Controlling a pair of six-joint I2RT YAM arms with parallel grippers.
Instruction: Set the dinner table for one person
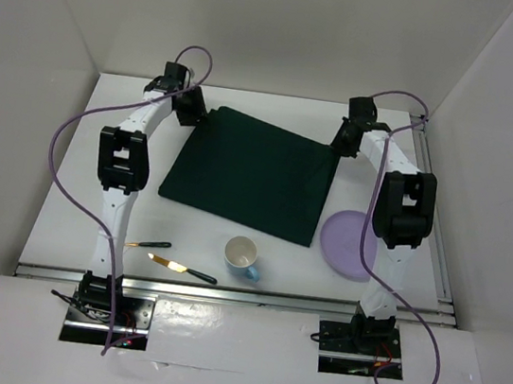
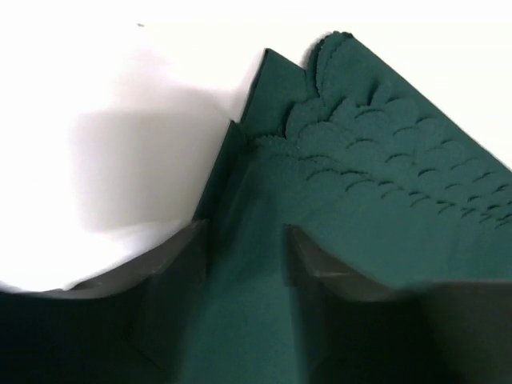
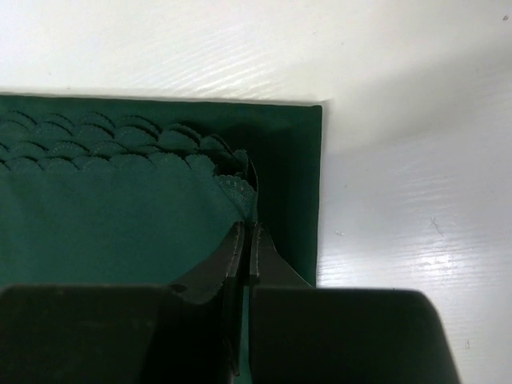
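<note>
Early days: only the mat [image 1: 249,177] is down, in the middle of the table [image 1: 71,185], the big white top under everything. Right claw [image 3: 244,236] is pinched nearly closed on the mat's far corner. Left claw [image 2: 244,240] is spread, with a raised fold of mat between its fingers. Plate [image 1: 349,245], cup [image 1: 242,255] and cutlery [image 1: 183,269] sit near the front edge, not placed yet. Cup looks empty, plate's bare.

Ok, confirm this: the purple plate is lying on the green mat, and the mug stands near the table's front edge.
Not quite. The purple plate lies on the white table, right of the green mat, per the top view. The mug part holds.
</note>
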